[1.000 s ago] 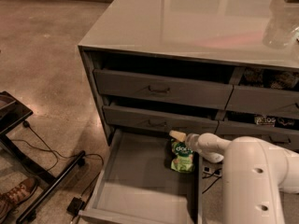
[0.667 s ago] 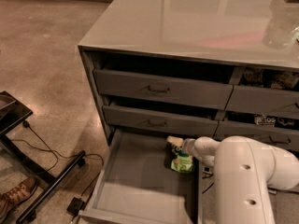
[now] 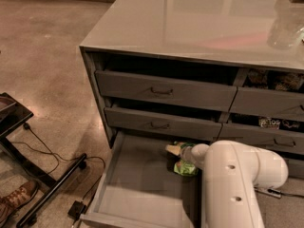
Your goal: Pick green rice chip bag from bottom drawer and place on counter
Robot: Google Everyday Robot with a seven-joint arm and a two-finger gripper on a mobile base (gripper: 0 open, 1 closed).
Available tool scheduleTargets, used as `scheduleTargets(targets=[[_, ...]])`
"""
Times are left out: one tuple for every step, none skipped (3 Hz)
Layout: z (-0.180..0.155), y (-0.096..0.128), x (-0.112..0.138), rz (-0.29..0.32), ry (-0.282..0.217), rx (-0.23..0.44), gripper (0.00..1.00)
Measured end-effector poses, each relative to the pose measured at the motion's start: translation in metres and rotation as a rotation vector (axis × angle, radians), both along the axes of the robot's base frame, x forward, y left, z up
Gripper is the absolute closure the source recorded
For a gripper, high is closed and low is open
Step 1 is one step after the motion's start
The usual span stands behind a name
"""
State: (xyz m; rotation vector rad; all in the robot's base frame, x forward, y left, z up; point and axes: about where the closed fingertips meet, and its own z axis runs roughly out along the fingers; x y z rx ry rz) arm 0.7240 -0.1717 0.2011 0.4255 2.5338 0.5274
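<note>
While the bottom drawer (image 3: 137, 179) sits pulled wide out from under the counter's front edge, the green rice chip bag (image 3: 184, 168) is lying inside it on the grey drawer floor, toward the back right, so roughly below the middle of that front edge. Right on top of it is the gripper (image 3: 175, 150), touching the bag's upper end with a pale yellowish tip poking out to the left. Honestly can't tell if it's clamped on the bag or just resting against it, since the wrist blocks that. The chunky white arm (image 3: 237, 184) comes in from the lower right and covers the drawer's right side.

Above the open drawer are the two handled drawers (image 3: 161, 91) of the left stack, with dark gaps over them. The right stack (image 3: 270, 103), under the counter's front right corner, has dark snack packs (image 3: 273, 123) peeking over the drawer fronts. The counter (image 3: 190, 18) is glossy grey with a pinkish reflection, and a clear blurry object (image 3: 285, 30) stands near its right edge.

Off the counter's left edge, down on the speckled floor (image 3: 47, 56), there's a black stand (image 3: 52, 190) with cables and a brown shoe (image 3: 12, 207)
</note>
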Motion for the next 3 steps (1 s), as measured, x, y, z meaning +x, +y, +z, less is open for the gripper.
scheduleTargets(targets=[[-0.015,0.006,0.008,0.021,-0.008,-0.035,0.0],[-0.026,0.011,0.015,0.047,-0.023,-0.077,0.0],[-0.034,0.011,0.018,0.061,-0.04,-0.14,0.0]])
